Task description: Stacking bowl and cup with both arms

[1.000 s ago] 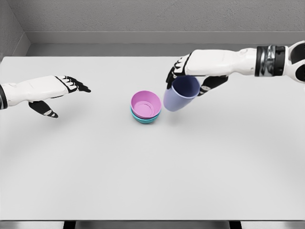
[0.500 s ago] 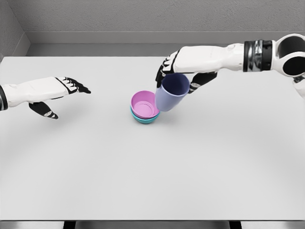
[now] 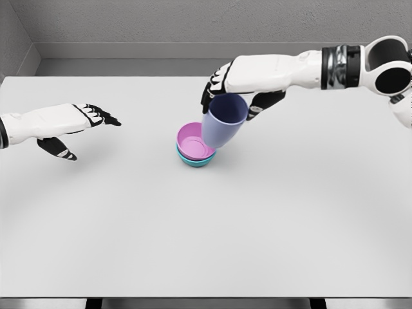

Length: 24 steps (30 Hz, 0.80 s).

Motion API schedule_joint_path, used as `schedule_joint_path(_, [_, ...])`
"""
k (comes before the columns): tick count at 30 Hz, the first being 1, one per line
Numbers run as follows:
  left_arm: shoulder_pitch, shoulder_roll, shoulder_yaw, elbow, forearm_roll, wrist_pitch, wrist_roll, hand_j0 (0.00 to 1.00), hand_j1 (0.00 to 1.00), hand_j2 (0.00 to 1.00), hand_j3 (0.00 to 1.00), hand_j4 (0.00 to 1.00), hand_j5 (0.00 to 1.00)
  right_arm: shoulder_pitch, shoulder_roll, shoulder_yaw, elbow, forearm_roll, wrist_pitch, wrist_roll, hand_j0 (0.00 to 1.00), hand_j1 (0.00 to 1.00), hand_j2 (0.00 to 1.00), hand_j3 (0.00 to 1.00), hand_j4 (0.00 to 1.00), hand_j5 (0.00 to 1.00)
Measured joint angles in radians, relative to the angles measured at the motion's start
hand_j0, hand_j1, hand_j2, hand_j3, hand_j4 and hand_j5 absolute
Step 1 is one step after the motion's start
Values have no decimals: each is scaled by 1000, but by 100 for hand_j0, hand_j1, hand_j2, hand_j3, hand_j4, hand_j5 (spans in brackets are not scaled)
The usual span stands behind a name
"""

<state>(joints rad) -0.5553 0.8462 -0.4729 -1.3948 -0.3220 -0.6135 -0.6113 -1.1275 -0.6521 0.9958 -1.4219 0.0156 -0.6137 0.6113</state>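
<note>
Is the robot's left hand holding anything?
No, the left hand hangs open over the table, well away from the purple cup held by the right hand.

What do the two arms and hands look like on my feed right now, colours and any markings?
Both arms have smooth white shells. The left hand and right hand have white backs with black fingers and black thumbs. The right arm shows a black band with a silver ring next to a rounded white joint housing with a dark centre. No loose cables show.
</note>
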Motion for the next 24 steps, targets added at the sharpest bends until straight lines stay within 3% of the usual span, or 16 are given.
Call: schedule_joint_path(24, [0, 1, 0, 1, 0, 0, 0, 100, 100, 100, 100, 100, 100, -37, 64, 43, 38, 1, 11, 0, 65, 65, 65, 65, 65, 65])
